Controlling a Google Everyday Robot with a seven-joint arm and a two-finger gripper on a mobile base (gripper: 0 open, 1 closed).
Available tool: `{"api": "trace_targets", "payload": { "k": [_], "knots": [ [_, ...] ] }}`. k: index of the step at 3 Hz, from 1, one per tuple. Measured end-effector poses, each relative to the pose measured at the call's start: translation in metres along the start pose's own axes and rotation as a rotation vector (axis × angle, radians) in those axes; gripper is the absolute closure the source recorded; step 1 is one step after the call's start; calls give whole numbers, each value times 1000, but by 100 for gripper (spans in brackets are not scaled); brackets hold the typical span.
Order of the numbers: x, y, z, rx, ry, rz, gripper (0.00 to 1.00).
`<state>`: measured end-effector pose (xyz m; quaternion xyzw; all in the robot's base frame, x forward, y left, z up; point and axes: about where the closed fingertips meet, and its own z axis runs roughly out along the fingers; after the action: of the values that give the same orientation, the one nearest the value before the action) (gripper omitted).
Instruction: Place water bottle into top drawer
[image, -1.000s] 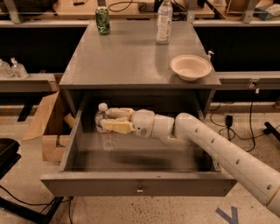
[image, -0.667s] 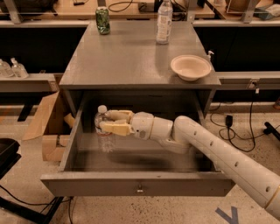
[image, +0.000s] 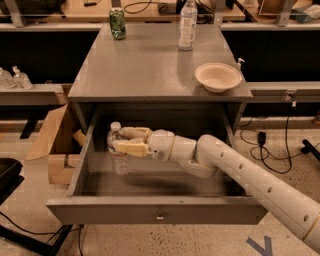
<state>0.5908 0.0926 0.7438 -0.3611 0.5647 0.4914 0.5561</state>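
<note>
Placement underway: water bottle (image: 119, 161) in gripper (image: 118, 139), low inside open top drawer (image: 100, 211).
Jaws opening round the bottle's shoulder; it stands upright between them, cap above. Drawer pulled out, beneath and around the gripper. Over the last second gripper barely moves, so descent looks about finished; release beginning. Floor contact: cannot tell.

A robotics lab: cabled workbenches (image: 65, 11) beyond the table's (image: 145, 65) far edge, a robot gripper (image: 121, 140) releasing a water bottle (image: 119, 162) inside the drawer (image: 150, 213).
</note>
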Motion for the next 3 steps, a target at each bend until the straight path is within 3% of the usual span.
{"api": "trace_targets", "payload": {
  "k": [1,3],
  "knots": [
    [0,2,3,-5,0,0,53],
    [-1,4,6,-13,-1,-1,6]
  ]
}}
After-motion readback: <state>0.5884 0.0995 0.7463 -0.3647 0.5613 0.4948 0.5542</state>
